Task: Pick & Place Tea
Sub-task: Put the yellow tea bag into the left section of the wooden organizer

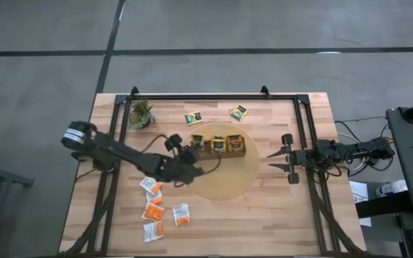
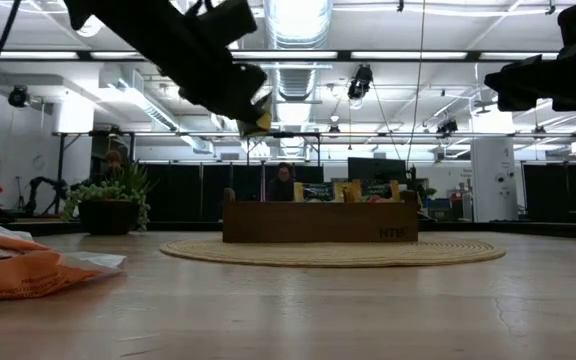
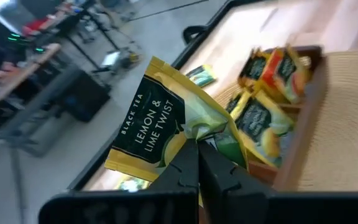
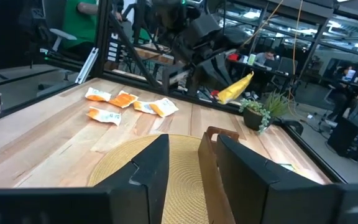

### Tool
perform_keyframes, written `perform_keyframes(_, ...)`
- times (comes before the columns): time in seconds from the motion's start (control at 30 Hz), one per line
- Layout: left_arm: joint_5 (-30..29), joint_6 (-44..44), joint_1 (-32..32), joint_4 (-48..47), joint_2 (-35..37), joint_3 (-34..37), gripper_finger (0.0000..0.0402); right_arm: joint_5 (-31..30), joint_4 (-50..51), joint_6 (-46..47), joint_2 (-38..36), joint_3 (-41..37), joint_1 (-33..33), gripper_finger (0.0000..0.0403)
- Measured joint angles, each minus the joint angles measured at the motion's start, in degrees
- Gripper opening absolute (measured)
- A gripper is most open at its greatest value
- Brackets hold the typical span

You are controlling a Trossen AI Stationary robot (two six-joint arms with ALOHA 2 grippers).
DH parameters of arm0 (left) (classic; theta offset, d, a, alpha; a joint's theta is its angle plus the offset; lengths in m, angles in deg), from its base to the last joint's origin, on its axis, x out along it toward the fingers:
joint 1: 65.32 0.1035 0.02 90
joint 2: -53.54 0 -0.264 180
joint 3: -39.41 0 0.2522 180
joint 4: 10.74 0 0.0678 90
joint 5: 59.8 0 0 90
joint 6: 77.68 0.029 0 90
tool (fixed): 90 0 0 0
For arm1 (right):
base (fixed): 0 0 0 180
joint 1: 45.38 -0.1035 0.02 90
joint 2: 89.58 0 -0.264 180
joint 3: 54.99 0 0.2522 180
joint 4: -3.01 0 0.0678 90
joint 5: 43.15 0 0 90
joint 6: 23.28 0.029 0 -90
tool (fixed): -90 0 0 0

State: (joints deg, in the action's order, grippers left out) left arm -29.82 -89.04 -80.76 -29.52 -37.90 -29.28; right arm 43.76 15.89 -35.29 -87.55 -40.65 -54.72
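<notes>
My left gripper is shut on a yellow and dark green tea sachet printed "Lemon & Lime Twist". It hangs in the air by the left end of the brown wooden tray, and the low view shows the sachet well above the table. More yellow sachets stand in the tray, which sits on a round woven mat. Two yellow sachets lie flat at the far side. Several orange and white sachets lie near the front left. My right gripper waits open at the mat's right edge. My left gripper pinches the sachet between its two fingers at one edge, where the foil is creased. The fingers come from the table's left, slanting slightly down. The sachet stands out beyond the fingertips, tilted, lifted clear of the table and the tray.
A small green potted plant stands at the far left corner. A black frame rail runs along the far edge and down both sides. Bare wood lies in front of the mat.
</notes>
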Motion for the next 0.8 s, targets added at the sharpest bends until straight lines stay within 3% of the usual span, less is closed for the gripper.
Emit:
perform_keyframes(0.33, -6.6, -0.3, 0.73, 0.03, -10.21, -6.04, 0.0, 0.02, 0.0, -0.02, 0.02, 0.0, 0.0, 0.0121)
perform_keyframes(0.8, -6.51, -0.74, 4.04, -0.16, -16.23, -7.33, 0.0, 0.02, -0.02, 0.0, 0.02, 0.0, 0.0, 0.0132)
